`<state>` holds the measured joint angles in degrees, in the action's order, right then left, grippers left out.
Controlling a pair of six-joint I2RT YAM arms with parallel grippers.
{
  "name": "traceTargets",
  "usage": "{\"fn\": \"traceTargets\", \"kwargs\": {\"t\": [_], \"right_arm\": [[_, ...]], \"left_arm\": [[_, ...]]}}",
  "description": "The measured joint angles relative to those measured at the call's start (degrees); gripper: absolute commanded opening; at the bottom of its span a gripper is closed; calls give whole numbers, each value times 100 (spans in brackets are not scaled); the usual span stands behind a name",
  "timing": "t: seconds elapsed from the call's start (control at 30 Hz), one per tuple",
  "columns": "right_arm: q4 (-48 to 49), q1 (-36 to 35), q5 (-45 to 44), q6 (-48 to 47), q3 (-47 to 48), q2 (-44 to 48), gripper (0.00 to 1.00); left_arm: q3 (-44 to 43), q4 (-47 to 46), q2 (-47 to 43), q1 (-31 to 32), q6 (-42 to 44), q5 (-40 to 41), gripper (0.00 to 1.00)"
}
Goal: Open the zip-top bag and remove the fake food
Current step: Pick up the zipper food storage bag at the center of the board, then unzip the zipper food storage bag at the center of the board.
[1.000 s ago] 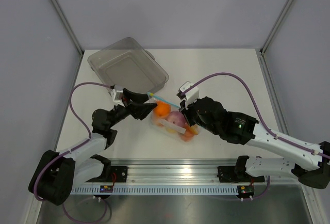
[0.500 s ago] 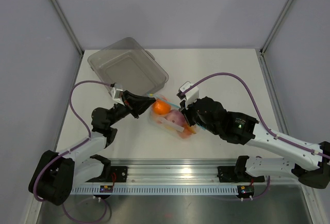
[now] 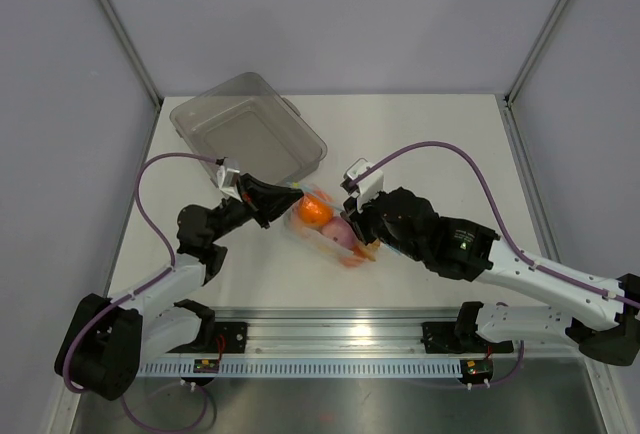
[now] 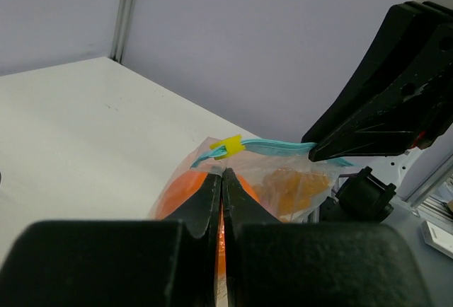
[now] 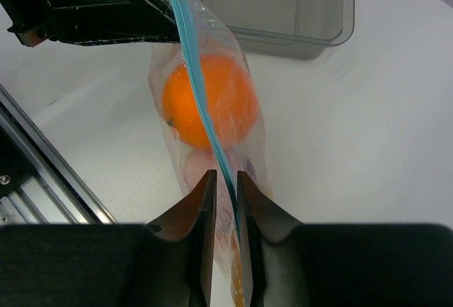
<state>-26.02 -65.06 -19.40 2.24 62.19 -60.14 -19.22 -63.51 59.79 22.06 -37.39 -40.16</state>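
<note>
— Left gripper (image 4: pixel 223 174) just snapped shut on the zip-top bag (image 3: pixel 335 236), left end, under the yellow slider (image 4: pixel 230 146).
— And the right gripper (image 5: pixel 226 180)?
— Eased off: jaws a crack apart, zip strip (image 5: pixel 202 102) running between, not pinched (far as I see). Handover, prob. Bag's mid-table, just near of the tub (image 3: pixel 245 129), fake food (image 3: pixel 314 211) inside.

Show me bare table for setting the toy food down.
Widest bare patch: the table, far-right corner, between the right arm's purple cable and the far and right edges. A narrower strip lies between the zip-top bag and the near rail. Crowded: the middle, where left gripper and right gripper meet at the bag, and far left, filled by the clear tub.
</note>
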Motion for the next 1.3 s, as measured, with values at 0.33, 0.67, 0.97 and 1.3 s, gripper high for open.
{"fn": "traceTargets", "kwargs": {"t": [0.33,0.67,0.97,1.3], "right_arm": [[308,9,293,-282,313,-516,48],[820,13,433,-962,656,-1080,56],[1185,13,393,-1521,894,-1423,57],[1462,13,389,-1895,1067,-1746,50]], "left_arm": [[-129,138,-7,0,-111,-146,0],[-144,190,-9,0,-153,-175,0],[-144,249,-79,0,-170,-201,0],[-144,249,-94,0,-175,-229,0]]}}
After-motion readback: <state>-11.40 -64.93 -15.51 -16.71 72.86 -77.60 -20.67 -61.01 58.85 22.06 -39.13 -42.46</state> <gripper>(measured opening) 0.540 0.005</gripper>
